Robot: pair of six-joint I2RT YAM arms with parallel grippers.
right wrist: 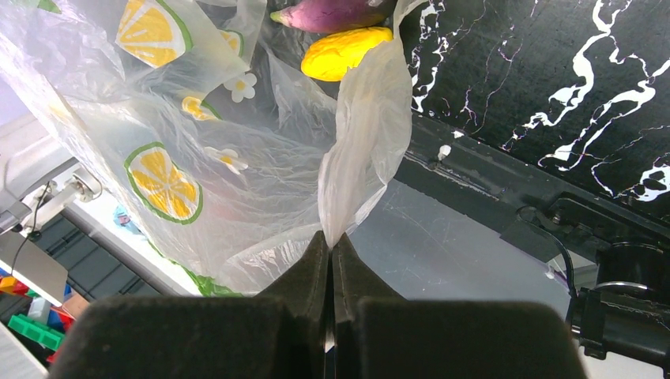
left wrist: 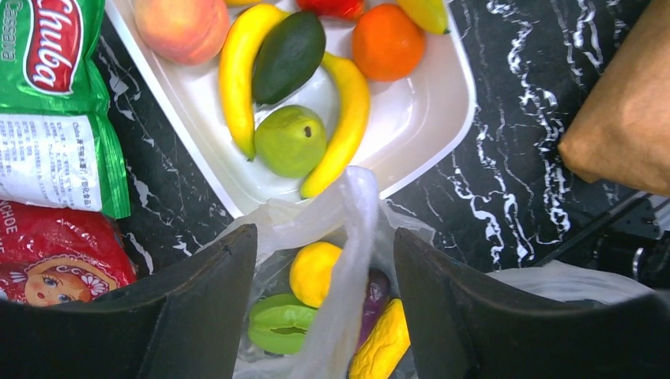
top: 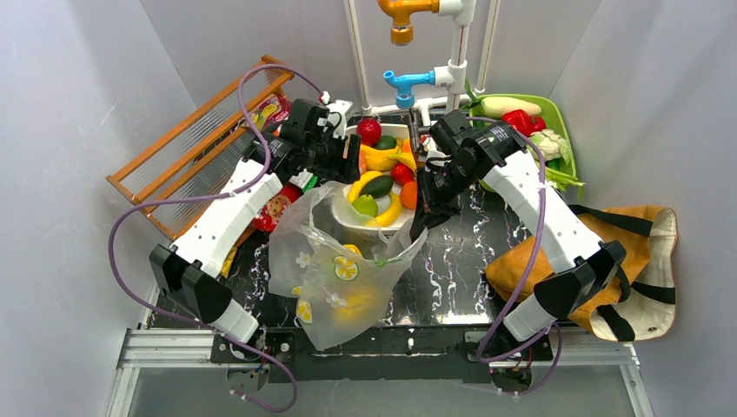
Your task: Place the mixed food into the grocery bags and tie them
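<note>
My right gripper (right wrist: 330, 239) clamps the plastic bag (top: 335, 278), which sits at the tray's (top: 395, 228) seven o'clock. My left gripper (left wrist: 325, 268) hangs open.

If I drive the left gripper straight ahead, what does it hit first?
Most likely the plastic bag: its bunched film stands between the fingers of the open left gripper. Behind it lie a yellow fruit and toy corn, though depth is unclear.

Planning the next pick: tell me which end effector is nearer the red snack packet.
Left. The left end effector hangs open right beside the red snack packet; the right end effector sits on the far side of the lemon-print plastic bag, shut on its handle.
</note>
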